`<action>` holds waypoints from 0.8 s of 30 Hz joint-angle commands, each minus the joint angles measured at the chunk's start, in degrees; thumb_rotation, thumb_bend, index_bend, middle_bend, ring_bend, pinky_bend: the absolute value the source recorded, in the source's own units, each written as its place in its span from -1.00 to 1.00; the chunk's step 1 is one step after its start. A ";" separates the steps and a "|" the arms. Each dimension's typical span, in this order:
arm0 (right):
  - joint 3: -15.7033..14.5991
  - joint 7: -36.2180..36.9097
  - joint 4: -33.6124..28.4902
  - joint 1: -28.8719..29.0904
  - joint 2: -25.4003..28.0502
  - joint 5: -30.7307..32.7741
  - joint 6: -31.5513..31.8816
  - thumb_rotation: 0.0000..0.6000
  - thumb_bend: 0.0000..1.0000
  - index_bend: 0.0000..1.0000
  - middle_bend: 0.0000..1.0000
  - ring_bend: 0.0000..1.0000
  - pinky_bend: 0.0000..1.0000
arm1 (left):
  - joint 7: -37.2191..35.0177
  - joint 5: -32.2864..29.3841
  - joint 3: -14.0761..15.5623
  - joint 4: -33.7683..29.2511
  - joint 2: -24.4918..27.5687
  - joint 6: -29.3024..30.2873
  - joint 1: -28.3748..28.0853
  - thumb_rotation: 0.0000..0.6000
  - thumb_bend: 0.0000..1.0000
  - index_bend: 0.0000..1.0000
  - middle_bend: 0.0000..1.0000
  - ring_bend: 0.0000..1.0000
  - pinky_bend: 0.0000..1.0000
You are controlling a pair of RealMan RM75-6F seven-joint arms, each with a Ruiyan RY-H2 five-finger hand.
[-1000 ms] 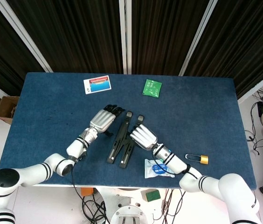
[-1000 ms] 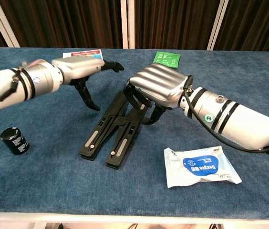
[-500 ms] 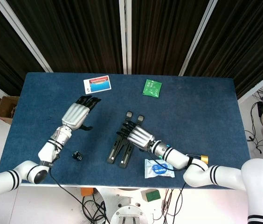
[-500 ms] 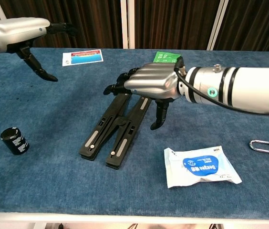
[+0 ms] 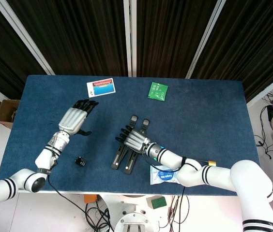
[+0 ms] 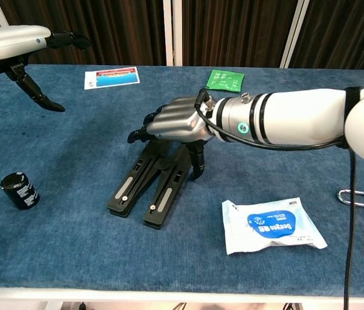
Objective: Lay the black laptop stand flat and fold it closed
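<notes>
right hand [image 6: 179, 124] lowered flat onto laptop stand [image 6: 150, 187], left hand [image 5: 74, 118] withdrawn leftward, fingers spread

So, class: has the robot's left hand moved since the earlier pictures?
Yes. The left hand has pulled back from the black laptop stand, leftward toward the table's left edge.

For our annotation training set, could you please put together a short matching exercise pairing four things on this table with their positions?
Things:
1. black laptop stand
2. green packet
3. small black cylinder
4. white and blue pouch

Places:
A. near the table's far edge
B. upright at the near left, alone
C. flat, partly under the right robot hand
D. near edge, right of the stand

Pairs: 1-C, 2-A, 3-B, 4-D
</notes>
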 commanded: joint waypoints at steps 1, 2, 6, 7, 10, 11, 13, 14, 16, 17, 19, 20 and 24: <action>0.00 0.94 2.11 0.71 -1.54 -0.53 0.47 1.00 -0.80 -0.86 -0.58 -0.98 -0.80 | -0.28 0.15 0.03 0.16 0.04 0.04 0.08 1.00 -0.82 -0.85 -0.87 -0.93 -0.81; 0.06 1.37 2.67 0.75 -1.87 -0.98 0.97 1.00 -0.68 -0.71 -0.48 -0.93 -0.79 | -0.42 0.24 0.04 0.21 0.08 0.11 0.13 1.00 -0.82 -0.85 -0.87 -0.93 -0.81; 0.08 4.52 5.64 0.66 -3.27 -3.89 3.87 1.00 -0.28 -0.02 -0.10 -0.52 -0.56 | -1.06 0.80 0.03 0.17 0.48 0.88 0.54 1.00 -0.82 -0.85 -0.87 -0.93 -0.81; 0.07 5.24 6.33 0.67 -3.55 -4.22 4.11 1.00 -0.25 0.06 -0.06 -0.47 -0.52 | -1.11 0.93 0.02 0.16 0.61 1.04 0.61 1.00 -0.82 -0.85 -0.87 -0.93 -0.81; -0.04 7.20 8.04 0.90 -4.27 -4.99 4.22 1.00 -0.24 0.15 -0.01 -0.43 -0.48 | -1.08 1.02 -0.04 -0.09 1.07 1.26 0.75 1.00 -0.82 -0.85 -0.87 -0.93 -0.81; -0.07 7.72 8.29 0.97 -4.37 -5.09 4.09 1.00 -0.25 0.15 -0.01 -0.44 -0.48 | -1.04 1.02 -0.05 -0.22 1.22 1.31 0.79 1.00 -0.82 -0.85 -0.87 -0.93 -0.81; -0.20 8.59 8.30 1.10 -4.24 -4.97 3.33 1.00 -0.28 0.09 -0.05 -0.48 -0.50 | -0.90 1.01 -0.02 -0.54 1.64 1.42 0.94 1.00 -0.82 -0.85 -0.87 -0.93 -0.81; -0.26 8.61 8.05 1.14 -3.95 -4.65 2.78 1.00 -0.30 -0.02 -0.11 -0.55 -0.55 | -0.81 0.95 0.03 -0.65 1.86 1.41 1.03 1.00 -0.82 -0.85 -0.87 -0.93 -0.81; -0.23 7.91 6.74 0.91 -2.69 -3.24 1.82 1.00 -0.32 -0.38 -0.33 -0.80 -0.75 | -0.71 0.63 0.19 -1.05 2.61 1.18 1.29 1.00 -0.82 -0.85 -0.87 -0.93 -0.81; -0.12 7.54 5.75 0.51 -1.91 -2.46 1.96 1.00 -0.32 -0.59 -0.47 -0.91 -0.86 | -0.71 0.42 0.26 -1.33 3.10 1.04 1.45 1.00 -0.82 -0.85 -0.87 -0.93 -0.81; 0.12 6.88 2.36 -1.31 0.51 -0.86 3.99 1.00 -0.32 -0.86 -0.67 -1.00 -0.98 | -0.52 0.15 0.44 -2.10 4.53 1.23 2.02 1.00 -0.82 -0.85 -0.87 -0.93 -0.81; 0.16 6.66 0.52 -2.39 1.88 -0.37 5.41 1.00 -0.33 -0.96 -0.76 -1.00 -1.00 | -0.43 0.17 0.53 -2.44 5.20 1.66 2.42 1.00 -0.82 -0.85 -0.87 -0.93 -0.81; -0.22 5.00 -9.75 -9.38 10.13 1.56 15.17 1.00 -0.33 -1.00 -0.84 -1.00 -1.00 | -0.65 0.77 1.40 -3.88 8.79 4.70 5.22 1.00 -0.82 -0.85 -0.87 -0.93 -0.81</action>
